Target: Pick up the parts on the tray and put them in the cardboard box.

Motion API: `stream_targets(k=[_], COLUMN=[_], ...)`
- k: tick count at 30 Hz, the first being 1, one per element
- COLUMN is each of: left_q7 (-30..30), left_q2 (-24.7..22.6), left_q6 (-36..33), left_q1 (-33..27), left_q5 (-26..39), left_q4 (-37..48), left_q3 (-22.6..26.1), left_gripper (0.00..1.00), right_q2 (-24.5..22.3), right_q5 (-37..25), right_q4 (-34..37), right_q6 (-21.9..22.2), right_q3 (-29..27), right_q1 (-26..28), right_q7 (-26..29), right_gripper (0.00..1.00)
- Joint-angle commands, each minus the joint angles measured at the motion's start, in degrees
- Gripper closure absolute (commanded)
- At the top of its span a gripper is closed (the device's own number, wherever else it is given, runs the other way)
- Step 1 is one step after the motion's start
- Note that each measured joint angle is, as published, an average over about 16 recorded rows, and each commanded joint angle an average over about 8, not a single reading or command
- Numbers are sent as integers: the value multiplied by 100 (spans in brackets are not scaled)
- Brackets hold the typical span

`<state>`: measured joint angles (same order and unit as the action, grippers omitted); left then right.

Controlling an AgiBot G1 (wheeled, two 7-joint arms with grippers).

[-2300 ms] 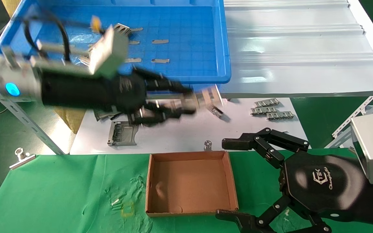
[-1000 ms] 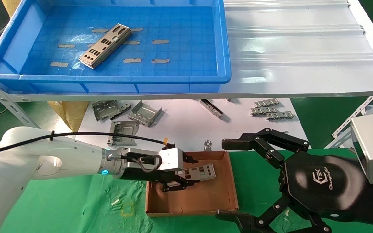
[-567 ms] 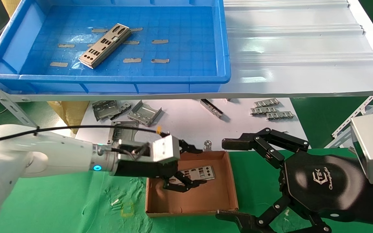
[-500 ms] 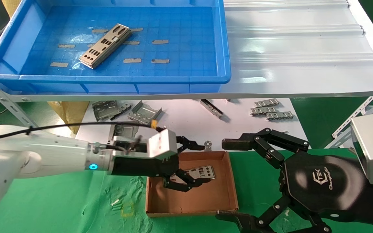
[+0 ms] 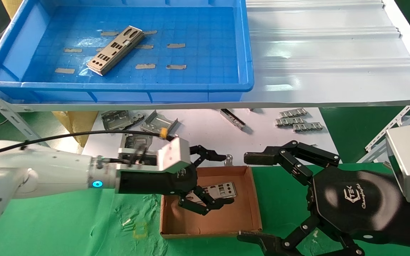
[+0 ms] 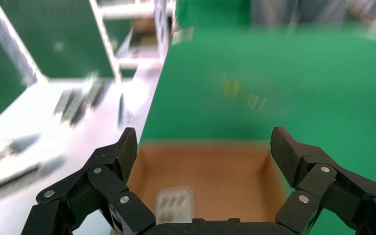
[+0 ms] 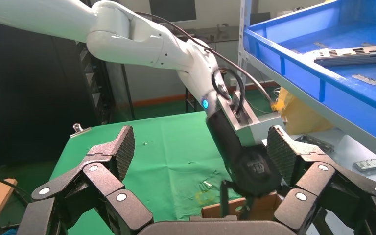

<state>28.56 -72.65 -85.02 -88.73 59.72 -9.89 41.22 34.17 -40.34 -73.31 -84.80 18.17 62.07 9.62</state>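
One part [image 5: 222, 189], a punched silver-grey plate, lies flat on the floor of the cardboard box [image 5: 257, 204]. My left gripper [image 5: 226, 179] hovers open just above it, holding nothing. The left wrist view shows the same plate [image 6: 175, 203] in the box [image 6: 225, 169] below the spread left gripper [image 6: 204, 142]. More parts [image 5: 115, 50] lie stacked aslant in the blue tray [image 5: 119, 87] on the shelf, also visible as plates [image 7: 357, 54] in the tray [image 7: 293, 54]. My right gripper [image 5: 245, 196] rests open by the box's right side.
Bent grey brackets [image 5: 158, 124] and ridged strips [image 5: 297, 121] lie on the white table behind the box. A white corrugated sheet [image 5: 333, 53] sits right of the tray. A binder clip [image 5: 23, 172] holds the green cloth at the left.
The left gripper brought a plate from the shelf down into the box, opened and let it go, then lifted slightly. The right arm has not moved.
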Motion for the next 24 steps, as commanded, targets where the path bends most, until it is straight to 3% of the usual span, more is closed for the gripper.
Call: stream_targets(k=[1, 24], left_q7=[-42, -1613], left_q2=[41, 1545], left_q6=[10, -21], left_q1=[31, 1116], left_q5=[-14, -730], left_q4=[-74, -2617], left_q3=[-24, -1032], left_gripper=[0, 0], right_q2=[0, -1], right_q5=[0, 3], right_q4=[1, 3], right_q6=[0, 0], right_q3=[0, 5], right_q1=[0, 3], right_q7=[0, -3], right_gripper=[0, 0])
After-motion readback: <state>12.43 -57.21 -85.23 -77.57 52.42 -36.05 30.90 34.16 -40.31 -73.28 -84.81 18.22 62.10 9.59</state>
